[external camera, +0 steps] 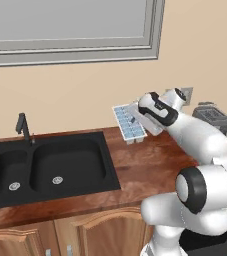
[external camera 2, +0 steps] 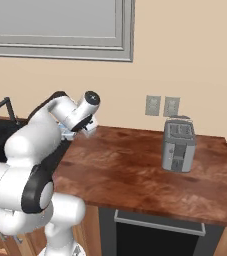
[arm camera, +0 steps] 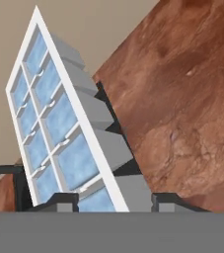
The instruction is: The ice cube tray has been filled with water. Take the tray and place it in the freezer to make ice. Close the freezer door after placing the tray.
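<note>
The ice cube tray (external camera: pixel 127 122) is a white tray with two rows of cells, and it stands tilted on its side just above the wooden counter (external camera: pixel 150 165), right of the sink. Pale blue water (arm camera: pixel 64 163) shows in each cell. My gripper (external camera: pixel 136 121) is shut on the tray's near end. In the hand view the tray (arm camera: pixel 59 123) rises steeply from between the two fingertips (arm camera: pixel 170 200) of the gripper (arm camera: pixel 114 200) and the black sink's edge shows behind it, beside the wood. From the right base, a corner of the tray (external camera 2: pixel 65 131) peeks out behind the hand. The freezer and its door are out of view.
A black double sink (external camera: pixel 50 160) with a dark faucet (external camera: pixel 24 127) lies left of the tray. A steel toaster (external camera 2: pixel 178 145) stands at the back right, below two wall outlets (external camera 2: pixel 162 106). A framed window (external camera: pixel 70 30) hangs above the sink.
</note>
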